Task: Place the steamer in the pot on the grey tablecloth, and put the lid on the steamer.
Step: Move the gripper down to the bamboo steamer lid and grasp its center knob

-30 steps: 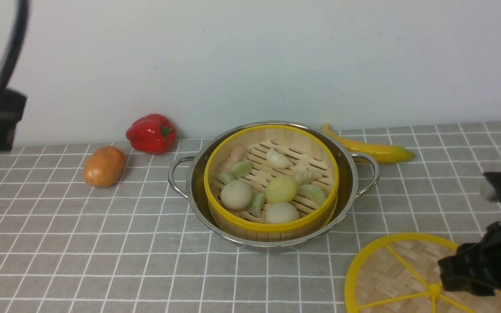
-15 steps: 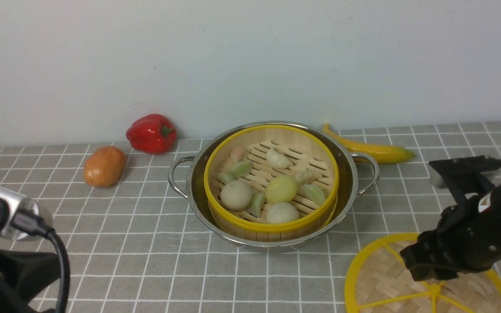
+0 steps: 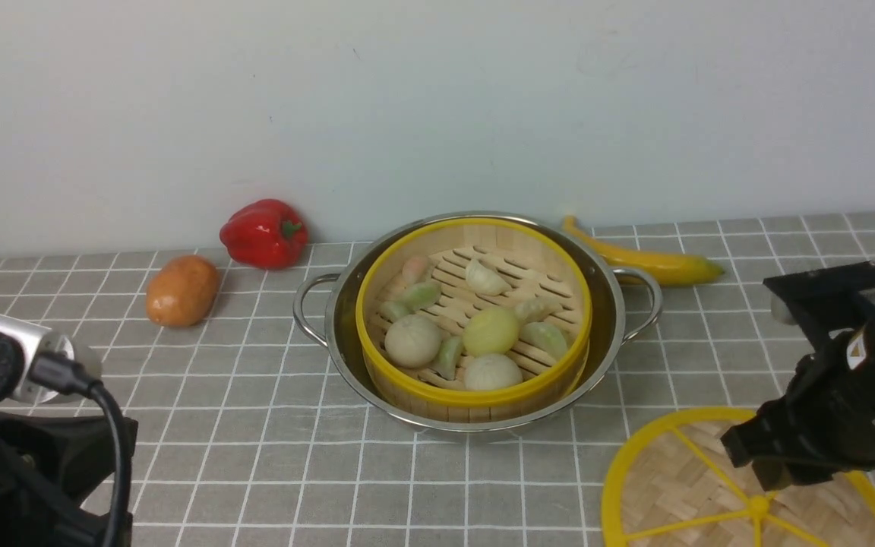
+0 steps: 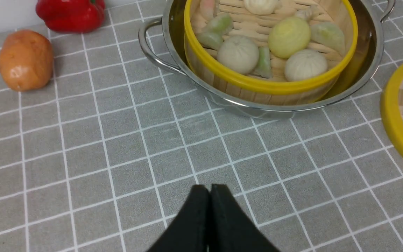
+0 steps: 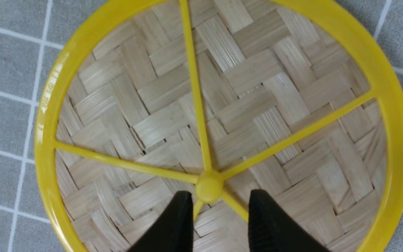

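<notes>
The steamer (image 3: 474,323), a bamboo basket with yellow rims and dumplings and buns inside, sits in the shiny steel pot (image 3: 612,319) on the grey tablecloth (image 3: 255,456). Both also show in the left wrist view, the steamer (image 4: 268,82) inside the pot (image 4: 373,45). The lid (image 3: 673,486) lies flat on the cloth at the front right. My right gripper (image 5: 219,197) is open above the lid (image 5: 222,115), its fingertips either side of the yellow centre knob (image 5: 208,187). My left gripper (image 4: 209,190) is shut and empty, well above the cloth at the front left.
A red pepper (image 3: 264,232) and a potato (image 3: 181,290) lie at the back left. A banana (image 3: 646,260) lies behind the pot on the right. A pale wall stands behind the table.
My left arm has dropped from high at the left edge to the front left corner. My right arm has barely moved over the lid.
</notes>
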Controlling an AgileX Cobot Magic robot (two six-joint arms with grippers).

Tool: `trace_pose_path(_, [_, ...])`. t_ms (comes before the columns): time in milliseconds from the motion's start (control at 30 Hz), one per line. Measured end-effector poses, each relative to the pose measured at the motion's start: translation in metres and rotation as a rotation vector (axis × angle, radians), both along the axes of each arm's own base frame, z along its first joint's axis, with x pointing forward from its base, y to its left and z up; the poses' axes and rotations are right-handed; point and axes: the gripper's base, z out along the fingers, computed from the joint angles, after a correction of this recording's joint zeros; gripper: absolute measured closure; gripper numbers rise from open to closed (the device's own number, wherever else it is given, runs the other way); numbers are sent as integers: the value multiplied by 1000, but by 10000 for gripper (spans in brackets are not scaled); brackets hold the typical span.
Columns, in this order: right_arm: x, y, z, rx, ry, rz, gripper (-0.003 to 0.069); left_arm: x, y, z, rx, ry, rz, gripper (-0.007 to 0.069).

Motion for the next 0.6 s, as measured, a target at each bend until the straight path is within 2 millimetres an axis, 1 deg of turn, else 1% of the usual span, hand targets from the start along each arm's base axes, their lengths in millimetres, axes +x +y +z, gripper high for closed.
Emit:
trace_pose_path(133, [2,1,0,7,-21,-1,416,0,0,0,-1,-3,1,624])
trace_pose_path(333, [5,3,-5,18,-12,-4,416,1,0,1,-6,-10,2,623])
trace_pose_path(467, [7,4,-10,18,8,-8,416,1,0,1,-6,-10,2,623])
trace_pose_path(600, [9,6,-20,15,47,-14,416,1,0,1,-6,-11,2,623])
